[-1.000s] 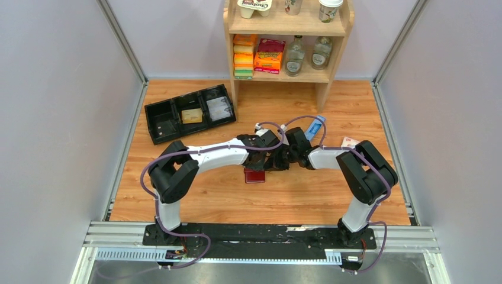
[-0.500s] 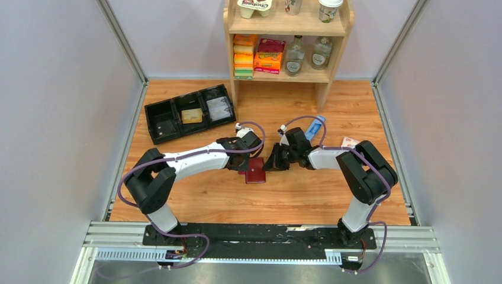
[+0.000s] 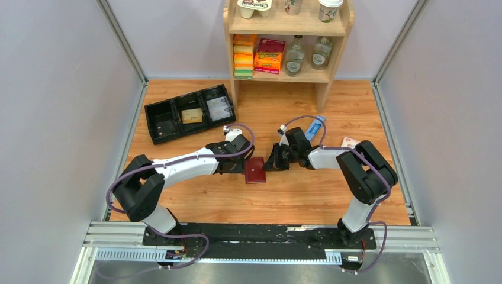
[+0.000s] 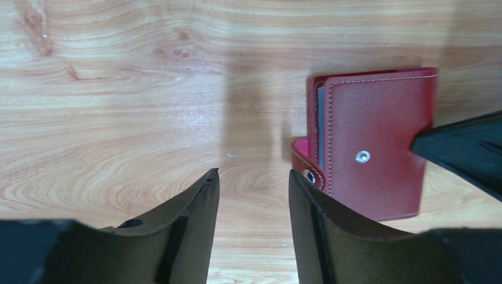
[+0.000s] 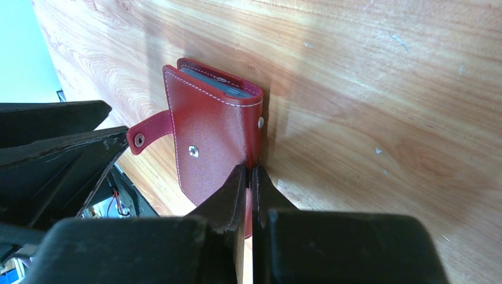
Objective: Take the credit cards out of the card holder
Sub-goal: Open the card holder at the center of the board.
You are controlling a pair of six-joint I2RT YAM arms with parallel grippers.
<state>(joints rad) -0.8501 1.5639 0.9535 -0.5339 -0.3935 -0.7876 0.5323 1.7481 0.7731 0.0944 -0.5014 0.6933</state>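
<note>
Top external: card holder (image 3: pixel 255 170) lies on the wooden table (image 3: pixel 308 195) in the middle of the frame, with 1 arm reaching in from each side.

Left wrist: left gripper (image 4: pixel 253 173) sits low over bare wood with its jaws parted to a moderate gap and nothing between them. The holder is just right of the right-hand finger, in the right half of the frame. The cover is folded shut. The snap tab (image 4: pixel 302 157) is undone and curls free at the holder's left edge, while its stud (image 4: pixel 363 156) shows bare on the cover. Blue-grey sleeves (image 4: pixel 320 127) show as a thin strip under the cover's left edge.

Right wrist: right gripper (image 5: pixel 249 171) is pinched tight on the holder's edge at centre frame, with a sliver of red leather between the fingers.

No credit cards can be told apart from the sleeves in any view, so I take them to be inside.

Step in hand (judgement): holder anchored by the right gripper and tab released, but cover not yet opened. This is early in the task, with 0 cards out.

Next move (judgement): the left gripper should take the free tab or the cover's left edge and fold the cover back while the right gripper anchors. It calls for:
1. a shallow approach, since the edge lies close to the wood;
2. catching only the top flap, not the whole stack of sleeves.
</note>
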